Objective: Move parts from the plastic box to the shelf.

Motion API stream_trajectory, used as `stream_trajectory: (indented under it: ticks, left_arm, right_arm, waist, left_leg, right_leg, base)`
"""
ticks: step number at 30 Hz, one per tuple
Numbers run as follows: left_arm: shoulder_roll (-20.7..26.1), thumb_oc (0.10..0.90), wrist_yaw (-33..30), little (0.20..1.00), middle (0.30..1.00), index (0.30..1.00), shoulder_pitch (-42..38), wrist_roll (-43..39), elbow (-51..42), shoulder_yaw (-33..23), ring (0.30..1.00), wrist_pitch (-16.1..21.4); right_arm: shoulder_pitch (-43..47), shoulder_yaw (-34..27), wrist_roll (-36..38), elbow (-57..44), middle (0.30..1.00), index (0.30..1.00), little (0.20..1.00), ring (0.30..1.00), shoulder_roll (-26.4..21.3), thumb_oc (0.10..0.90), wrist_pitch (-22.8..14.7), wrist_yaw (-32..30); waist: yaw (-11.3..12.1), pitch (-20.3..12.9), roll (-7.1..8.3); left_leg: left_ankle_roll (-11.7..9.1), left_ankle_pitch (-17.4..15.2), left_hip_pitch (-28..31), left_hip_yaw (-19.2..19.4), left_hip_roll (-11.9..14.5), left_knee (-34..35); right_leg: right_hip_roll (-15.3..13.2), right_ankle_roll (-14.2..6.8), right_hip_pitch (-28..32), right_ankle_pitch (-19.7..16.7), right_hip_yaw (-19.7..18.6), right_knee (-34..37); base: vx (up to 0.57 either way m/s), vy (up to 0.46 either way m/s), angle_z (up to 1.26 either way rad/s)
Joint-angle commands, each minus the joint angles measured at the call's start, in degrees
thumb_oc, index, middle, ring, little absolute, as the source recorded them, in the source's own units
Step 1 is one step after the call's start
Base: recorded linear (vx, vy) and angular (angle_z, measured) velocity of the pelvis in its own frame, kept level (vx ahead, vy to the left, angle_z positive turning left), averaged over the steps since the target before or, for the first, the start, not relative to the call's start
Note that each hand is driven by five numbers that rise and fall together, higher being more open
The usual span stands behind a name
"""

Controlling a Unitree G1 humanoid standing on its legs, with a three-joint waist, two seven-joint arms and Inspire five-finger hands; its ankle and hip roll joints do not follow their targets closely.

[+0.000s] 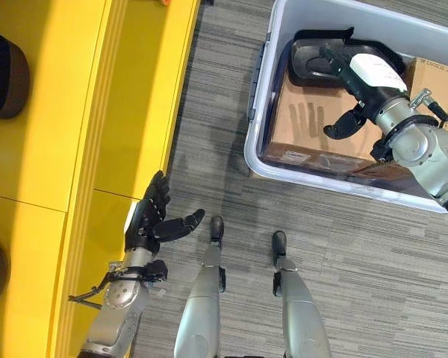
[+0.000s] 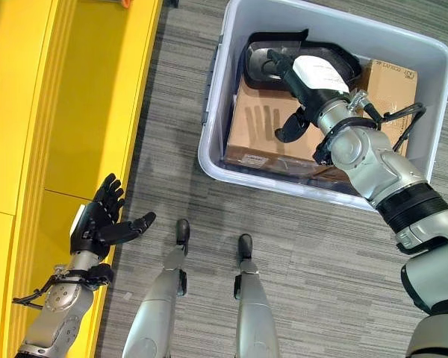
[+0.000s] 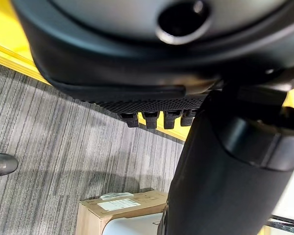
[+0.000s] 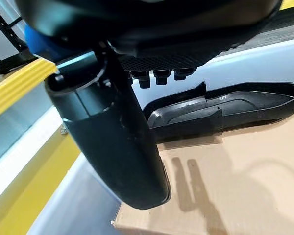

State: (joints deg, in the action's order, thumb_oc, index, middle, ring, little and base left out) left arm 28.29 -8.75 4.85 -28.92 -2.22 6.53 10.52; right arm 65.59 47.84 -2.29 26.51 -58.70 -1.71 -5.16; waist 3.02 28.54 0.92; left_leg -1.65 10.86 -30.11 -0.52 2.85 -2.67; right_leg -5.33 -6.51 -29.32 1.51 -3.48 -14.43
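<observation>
Right hand (image 2: 302, 89) hovers open over the black part (image 2: 265, 60), which lies lengthwise along the plastic box (image 2: 209, 142) far wall; left hand (image 1: 153, 220) open beside the shelf (image 1: 67, 112).

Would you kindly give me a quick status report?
Right hand open above black part in plastic box. Left hand open, empty, beside yellow shelf. Nothing obstructing.

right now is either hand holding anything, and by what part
Nothing is held. The right hand hovers open over the black part in the plastic box; the left hand is open and empty.
</observation>
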Motion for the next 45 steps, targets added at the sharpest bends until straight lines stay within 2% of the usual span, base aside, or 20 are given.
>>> stream_trajectory:
  ticks: [1,20,29,45]
  left_arm:
    - [1.47,0.9,-1.29,1.0,1.0,1.0,1.75,0.64,-5.2,-2.49,1.0,6.11]
    - [0.99,0.9,-2.72,1.0,1.0,1.0,0.56,1.66,-5.09,-3.48,1.0,6.28]
    - [0.01,0.9,-4.2,1.0,1.0,1.0,0.0,2.1,-4.74,-4.14,1.0,6.58]
    - [-0.29,0.9,-6.27,1.0,1.0,1.0,-1.25,2.19,-3.84,-4.92,1.0,7.81]
  right_arm:
    - [10.52,0.52,-1.75,0.31,1.0,1.0,1.0,1.0,-5.48,0.9,-2.34,-2.27]
    - [18.47,7.94,-4.8,-0.58,1.0,1.0,1.0,1.0,-10.66,0.9,-2.2,-1.78]
    - [20.2,9.45,-4.63,-0.39,1.0,1.0,1.0,1.0,-10.24,0.9,-1.9,-1.55]
    - [29.11,14.67,-5.48,5.59,1.0,1.0,1.0,1.0,-7.56,0.9,-1.54,-4.08]
  waist:
    - [-0.57,-2.06,1.86]
    - [-0.94,-1.61,2.8]
    - [-0.84,-0.66,3.48]
    - [-0.84,1.25,3.18]
  left_leg:
    - [-3.91,-6.88,0.42,0.36,5.47,-5.82]
    - [-4.19,-6.96,-0.89,0.21,5.54,-4.73]
    - [-4.13,-7.57,-2.33,0.17,5.24,-5.2]
    - [-3.86,-9.54,-6.55,0.36,4.48,-8.36]
  right_leg:
    - [-3.35,-0.56,2.96,0.85,1.97,5.23]
    - [-3.21,-0.66,1.46,1.32,2.17,5.5]
    - [-2.94,-0.62,-0.1,1.65,1.98,4.79]
    - [-2.37,-0.32,-5.23,2.73,1.46,1.33]
  base:
    - [0.0,0.0,0.0]
    - [0.03,-0.005,0.01]
    - [0.03,-0.007,0.0]
    - [0.0,0.0,0.0]
